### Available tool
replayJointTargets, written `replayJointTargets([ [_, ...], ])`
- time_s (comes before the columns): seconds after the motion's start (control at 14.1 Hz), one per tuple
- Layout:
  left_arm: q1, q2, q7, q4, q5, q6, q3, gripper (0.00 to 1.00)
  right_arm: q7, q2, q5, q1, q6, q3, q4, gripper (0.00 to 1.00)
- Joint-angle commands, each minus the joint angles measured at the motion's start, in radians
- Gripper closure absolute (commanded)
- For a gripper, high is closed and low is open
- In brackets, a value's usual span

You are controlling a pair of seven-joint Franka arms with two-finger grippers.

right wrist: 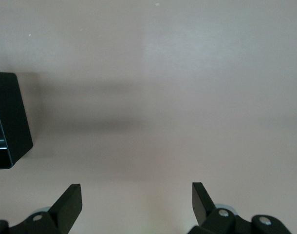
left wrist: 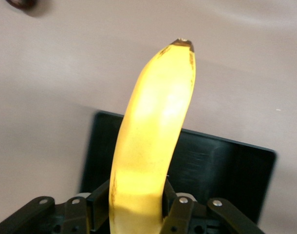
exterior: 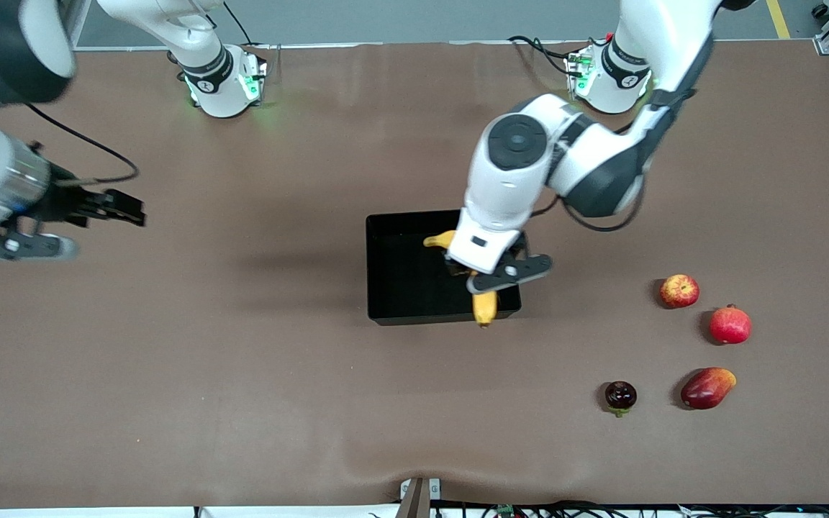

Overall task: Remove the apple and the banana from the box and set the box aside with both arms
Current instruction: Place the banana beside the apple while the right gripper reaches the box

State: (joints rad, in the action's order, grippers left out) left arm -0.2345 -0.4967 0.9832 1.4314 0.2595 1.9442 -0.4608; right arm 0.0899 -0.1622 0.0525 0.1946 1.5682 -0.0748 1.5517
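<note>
My left gripper (exterior: 473, 275) is shut on the curved yellow banana (exterior: 485, 308) and holds it over the black box (exterior: 400, 273), above the side toward the left arm's end. In the left wrist view the banana (left wrist: 153, 136) stands out between the fingers (left wrist: 180, 207), with the box (left wrist: 221, 165) below it. The small red-yellow apple (exterior: 678, 291) lies on the table toward the left arm's end, apart from the box. My right gripper (exterior: 123, 208) is open and empty over bare table toward the right arm's end. In the right wrist view (right wrist: 137, 197) it shows a corner of the box (right wrist: 9, 122).
An all-red pomegranate (exterior: 730, 324) lies beside the apple. An oval red-orange mango (exterior: 707, 388) and a dark round fruit (exterior: 620, 396) lie nearer to the front camera. Brown table mat (exterior: 242, 374) stretches around the box.
</note>
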Motion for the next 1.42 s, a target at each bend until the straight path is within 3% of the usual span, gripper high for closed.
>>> replayJointTargets([
  [0.0, 0.117, 0.116, -0.179, 0.151, -0.036, -0.019, 0.001, 1.00, 0.007, -0.097, 0.003, 0.077, 0.057, -0.010, -0.033, 0.00],
  [0.36, 0.309, 0.132, -0.436, 0.283, -0.046, -0.011, 0.002, 1.00, 0.002, -0.239, 0.006, 0.190, 0.159, -0.008, -0.036, 0.00],
  [0.57, 0.449, 0.101, -0.610, 0.359, -0.040, 0.083, 0.002, 1.00, 0.023, -0.319, 0.000, 0.296, 0.228, -0.008, -0.045, 0.00],
  [0.78, 0.500, 0.020, -0.655, 0.402, 0.021, 0.223, 0.007, 1.00, 0.036, -0.365, 0.007, 0.374, 0.357, -0.008, -0.045, 0.00],
  [1.14, 0.532, -0.140, -0.658, 0.402, 0.122, 0.384, 0.011, 1.00, 0.241, -0.437, 0.023, 0.492, 0.479, -0.008, -0.047, 0.00],
  [1.35, 0.535, -0.186, -0.658, 0.402, 0.124, 0.412, 0.011, 0.77, 0.269, -0.477, 0.026, 0.520, 0.515, -0.008, -0.041, 0.00],
])
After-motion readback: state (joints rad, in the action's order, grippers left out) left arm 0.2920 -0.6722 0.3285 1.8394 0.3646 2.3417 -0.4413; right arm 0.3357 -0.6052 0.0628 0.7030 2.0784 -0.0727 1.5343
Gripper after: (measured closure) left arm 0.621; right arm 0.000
